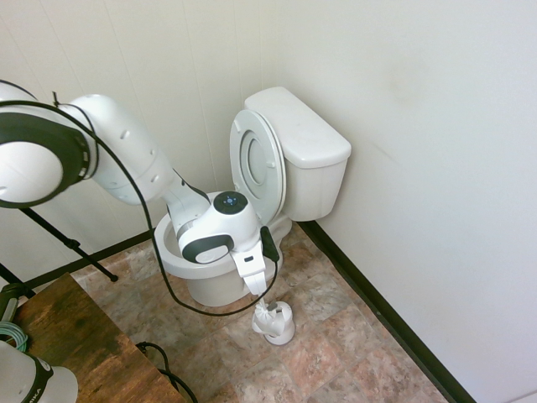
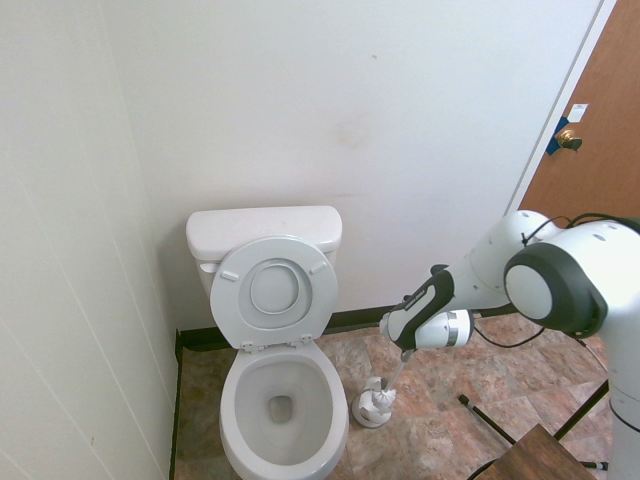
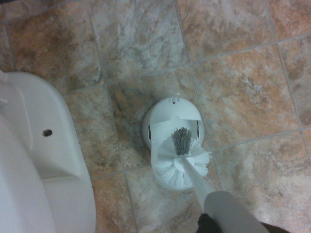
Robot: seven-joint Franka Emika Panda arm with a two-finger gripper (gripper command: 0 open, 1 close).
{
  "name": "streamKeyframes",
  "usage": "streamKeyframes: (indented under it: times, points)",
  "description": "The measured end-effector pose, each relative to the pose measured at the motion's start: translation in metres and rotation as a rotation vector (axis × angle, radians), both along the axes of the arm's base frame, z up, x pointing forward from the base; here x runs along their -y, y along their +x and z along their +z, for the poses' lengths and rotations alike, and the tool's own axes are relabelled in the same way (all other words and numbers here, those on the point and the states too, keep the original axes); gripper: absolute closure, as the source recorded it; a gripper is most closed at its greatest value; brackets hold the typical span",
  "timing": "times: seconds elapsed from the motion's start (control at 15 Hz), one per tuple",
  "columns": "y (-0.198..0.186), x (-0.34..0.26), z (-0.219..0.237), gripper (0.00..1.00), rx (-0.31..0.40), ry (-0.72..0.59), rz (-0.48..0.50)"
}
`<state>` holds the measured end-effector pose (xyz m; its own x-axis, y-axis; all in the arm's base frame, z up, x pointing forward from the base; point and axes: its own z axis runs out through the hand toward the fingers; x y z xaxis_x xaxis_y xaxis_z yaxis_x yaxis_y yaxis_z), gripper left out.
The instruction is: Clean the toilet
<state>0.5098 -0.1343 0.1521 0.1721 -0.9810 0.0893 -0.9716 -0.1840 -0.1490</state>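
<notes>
1. Second exterior view, left: the toilet stands against the wall, seat and lid raised, bowl open. It is heavy, rigid, glazed ceramic, likely slick; it stays put, and only the bristles should touch it.
2. Centre: the brush holder sits on the tile floor just beside the bowl.
3. Right: my gripper is clamped shut on the toilet brush by its stiff, light handle, head just above the holder.

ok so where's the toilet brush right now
The toilet brush hangs from the end effector just above its holder on the floor, beside the toilet bowl.
</notes>
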Motion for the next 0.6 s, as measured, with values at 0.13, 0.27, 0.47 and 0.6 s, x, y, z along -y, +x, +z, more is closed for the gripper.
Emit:
streamKeyframes:
  times: [0.13,0.27,0.47,0.6]
  points:
    - [-0.003,-0.001,0.033,1.00,0.022,-0.011,0.011]
    - [0.002,-0.001,0.065,1.00,0.024,-0.012,0.021]
    - [0.015,-0.009,0.118,1.00,0.032,-0.007,0.033]
    - [0.021,-0.023,0.150,1.00,0.043,-0.002,0.044]
